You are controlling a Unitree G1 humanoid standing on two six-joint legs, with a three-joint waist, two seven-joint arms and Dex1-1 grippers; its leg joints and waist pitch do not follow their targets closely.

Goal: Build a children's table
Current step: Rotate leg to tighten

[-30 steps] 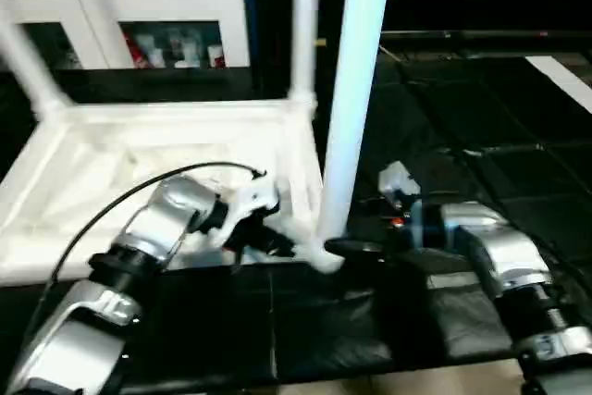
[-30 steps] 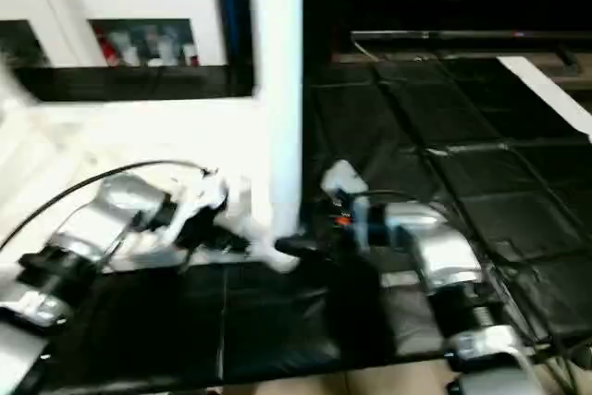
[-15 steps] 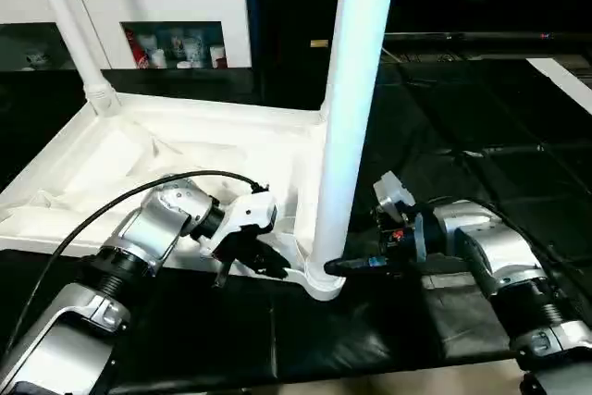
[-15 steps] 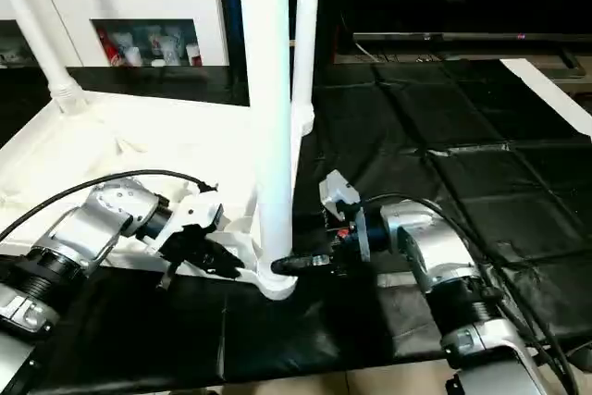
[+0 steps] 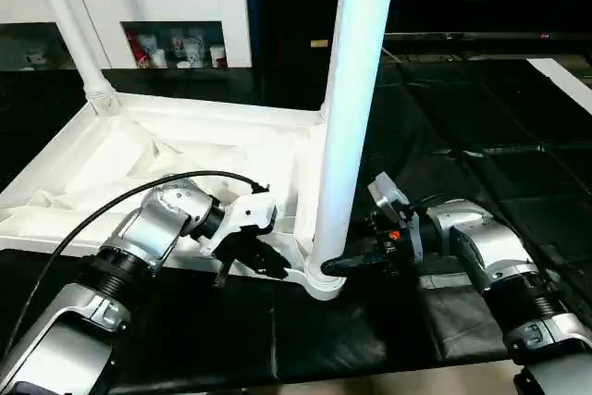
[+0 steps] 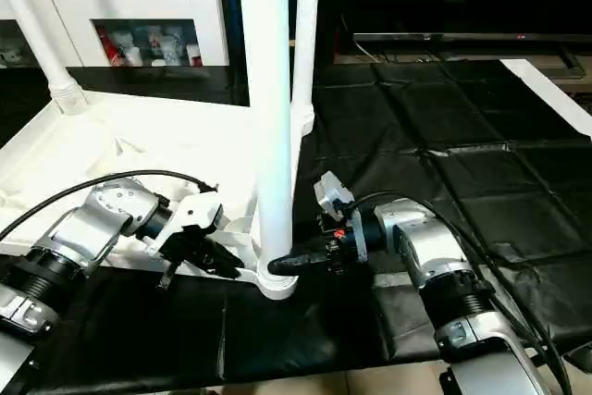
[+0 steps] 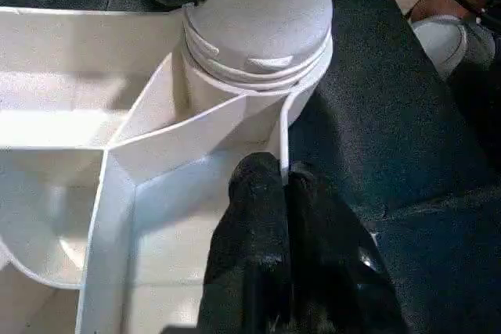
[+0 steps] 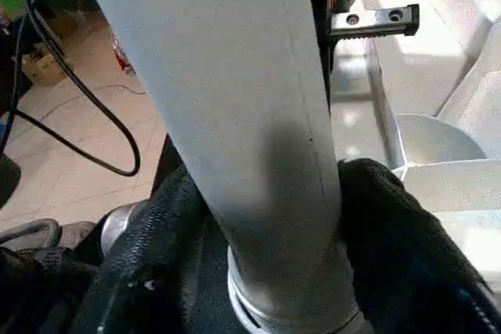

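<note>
White table leg (image 5: 347,117) — no lettering

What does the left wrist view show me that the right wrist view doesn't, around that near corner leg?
Left wrist view: the left gripper, jaws shut on a thin rib of the table top, right beside the corner socket, where the ringed foot of the leg is seated. Right wrist view: the right gripper, jaws close against both sides of the leg, with tan floor behind. Both: the leg and the top's ribbed underside.
</note>
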